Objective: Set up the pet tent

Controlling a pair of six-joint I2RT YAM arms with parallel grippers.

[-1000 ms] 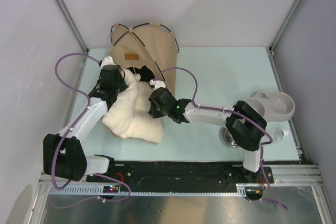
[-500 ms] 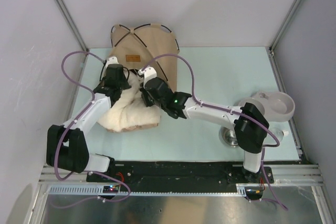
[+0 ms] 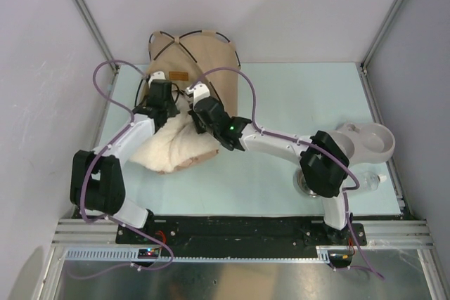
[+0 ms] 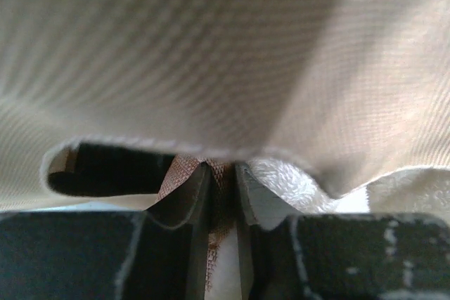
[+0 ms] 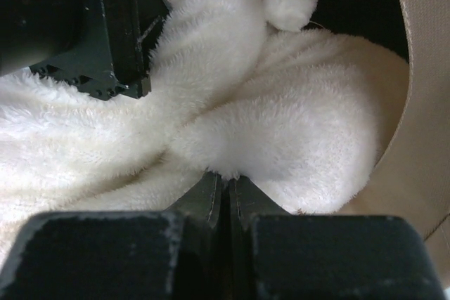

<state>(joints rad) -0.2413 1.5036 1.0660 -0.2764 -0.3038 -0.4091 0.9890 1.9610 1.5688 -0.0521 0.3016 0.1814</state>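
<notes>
Your left jaws and right jaws each pinch the pillow (image 3: 176, 151) at the doorway of the tent (image 3: 204, 57), far-left on the bench (image 3: 302, 96); it looks light and floppy, so grip a pole.

Overhead wide, wrists close on pet tent (image 3: 204, 54)
</notes>
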